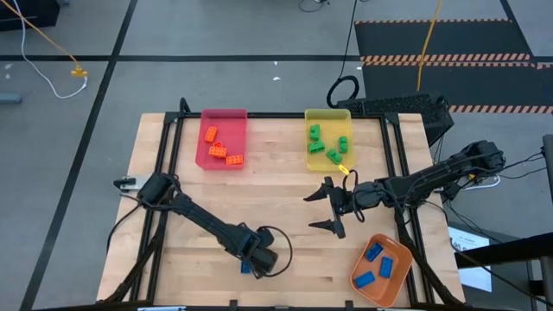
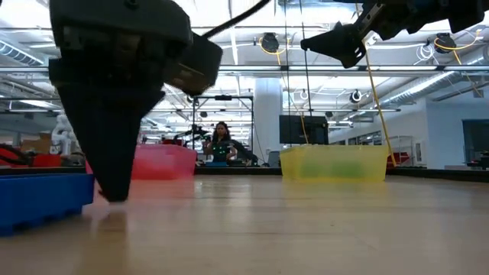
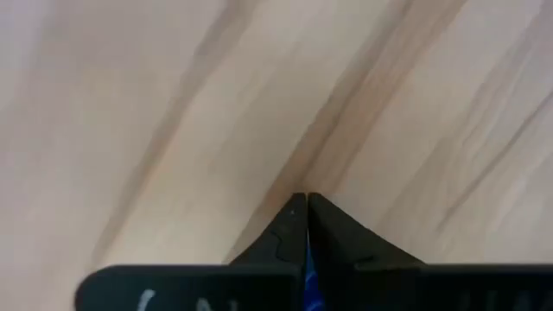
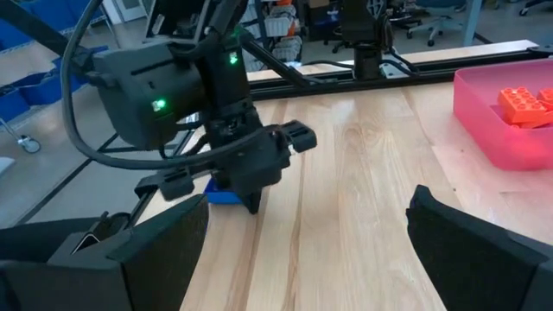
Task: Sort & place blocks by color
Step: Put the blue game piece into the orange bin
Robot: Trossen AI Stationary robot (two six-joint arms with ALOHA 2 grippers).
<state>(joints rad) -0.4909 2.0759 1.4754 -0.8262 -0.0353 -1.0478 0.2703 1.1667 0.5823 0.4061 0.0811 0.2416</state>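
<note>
A pink tray [image 1: 223, 117] sits at the far left of the surface [image 1: 268, 194] with orange blocks [image 1: 223, 149] in it. A yellow tray [image 1: 327, 114] at the far middle holds green blocks [image 1: 327, 142]. An orange tray [image 1: 361, 281] lies at the near right corner with blue blocks [image 1: 381, 262] inside. The middle of the surface between them is bare wood. In the low view a person [image 2: 220, 143] shows in the room beyond the trays.

The left tool [image 1: 253, 263] is down at the near edge of the surface, its tips on or just above the wood. A lone blue block [image 4: 223, 194] lies right at its fingers; in the right wrist view the block sits just behind the tips, touching or nearly so. The left wrist view shows the two fingers [image 3: 341, 231] drawn together to a narrow slit, with a sliver of blue between them lower down. The tool looks closed, or nearly so, but whether it truly grips the block I cannot tell.

The right tool [image 1: 327, 207] hangs above the surface, between the yellow and orange trays, its fingers spread wide and holding nothing.
</note>
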